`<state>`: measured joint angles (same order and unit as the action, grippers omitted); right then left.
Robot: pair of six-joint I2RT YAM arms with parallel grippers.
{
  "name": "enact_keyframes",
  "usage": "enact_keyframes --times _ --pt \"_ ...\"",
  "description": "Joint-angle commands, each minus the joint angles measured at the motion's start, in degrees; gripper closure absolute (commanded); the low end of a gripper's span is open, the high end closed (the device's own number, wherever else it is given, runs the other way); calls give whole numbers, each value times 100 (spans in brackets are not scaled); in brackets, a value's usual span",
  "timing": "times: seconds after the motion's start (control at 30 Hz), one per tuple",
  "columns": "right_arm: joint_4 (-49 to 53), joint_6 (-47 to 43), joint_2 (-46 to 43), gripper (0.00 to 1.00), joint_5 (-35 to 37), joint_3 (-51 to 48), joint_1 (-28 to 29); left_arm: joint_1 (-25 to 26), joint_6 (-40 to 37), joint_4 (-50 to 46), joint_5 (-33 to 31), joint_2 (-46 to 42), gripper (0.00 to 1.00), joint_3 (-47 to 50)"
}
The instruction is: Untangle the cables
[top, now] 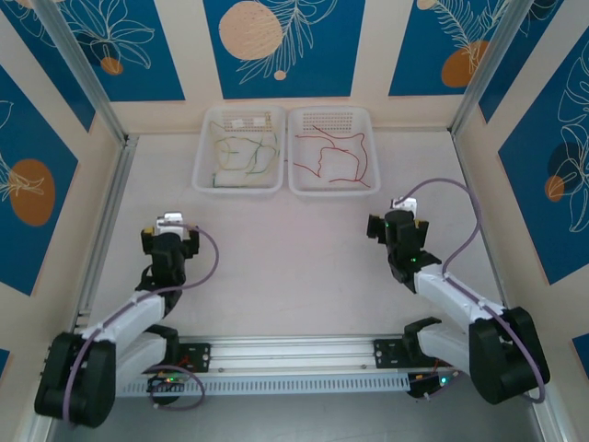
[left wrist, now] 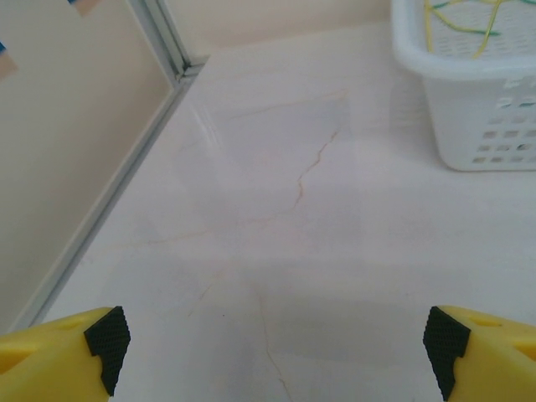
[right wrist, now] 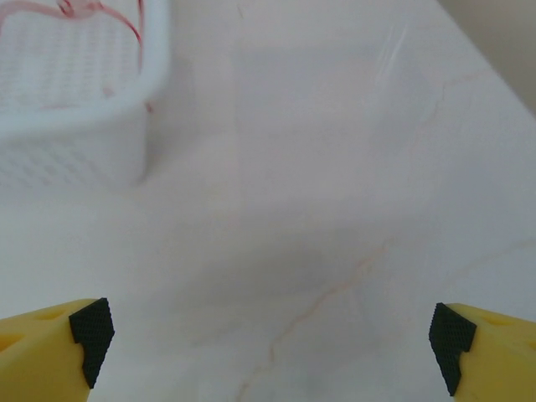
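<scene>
Yellow-green cables (top: 241, 153) lie in the left white basket (top: 201, 166) at the back of the table; red cables (top: 333, 155) lie in the right white basket (top: 372, 158). In the left wrist view the yellow-green cables (left wrist: 469, 21) show inside the basket (left wrist: 477, 100) at upper right. The right wrist view has red cables (right wrist: 126, 17) in the basket (right wrist: 75, 126) at upper left. My left gripper (top: 169, 232) hovers over the table's left side, open and empty (left wrist: 275, 352). On the right side my right gripper (top: 394, 221) is also open and empty (right wrist: 272, 343).
A metal rail (top: 101, 221) runs along the table's left edge, with patterned walls on three sides. Purple-grey hoses (top: 469, 230) loop off both arms. Bare marbled tabletop (top: 285, 258) lies between the grippers and the baskets.
</scene>
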<state>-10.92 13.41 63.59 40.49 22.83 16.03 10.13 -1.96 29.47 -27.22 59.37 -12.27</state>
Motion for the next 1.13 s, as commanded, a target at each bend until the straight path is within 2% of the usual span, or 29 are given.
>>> enact_keyframes --times 0.0,0.03,0.07,0.13,0.23,0.27,0.33,0.4,0.43,0.47,0.5,0.53,0.57,0.63,1.1 --pt "-1934 -291 611 0 -252 -207 -325 -264 125 1202 740 842 8 -176" --pt "-2347 -358 915 1 -381 -218 -466 -309 175 1370 803 1110 8 -275" --pt "-2229 -406 1042 0 -344 -76 -496 -355 165 1636 927 1325 7 -305" --pt "-3131 -1099 1463 0 -875 -85 -643 -550 265 2393 1387 1909 7 -338" --pt "-3475 -691 1956 1 -1689 -7 -1073 -610 312 2874 1521 2726 9 -440" --pt "-3595 -694 2068 1 -1781 -24 -1087 -609 286 3113 1529 2873 9 -418" --pt "-4251 -923 2145 0 -2506 -350 -1152 -606 190 3054 1780 2705 9 -314" --pt "-5076 -1065 2430 1 -2781 -644 -1148 -586 32 3453 2077 2841 9 -206" --pt "-4992 -1075 2442 1 -2630 -594 -1096 -557 27 3255 2031 2817 7 -292" --pt "-4391 -986 2342 0 -2599 -366 -1123 -556 128 2811 1803 2783 4 -525" --pt "-3839 -811 2405 0 -2817 -55 -1319 -564 296 2199 1312 2876 0 -897" --pt "-3666 -647 2373 1 -3335 40 -1587 -444 196 2114 1188 2870 0 -912" --pt "-3612 -578 2334 1 -3435 37 -1697 -446 202 2227 1211 2874 0 -871" --pt "-3635 -716 2361 1 -3078 38 -1504 -427 173 2219 1201 2869 0 -874" --pt "-3626 -687 2368 1 -3284 54 -1585 -442 77 2067 1538 2861 0 -945"
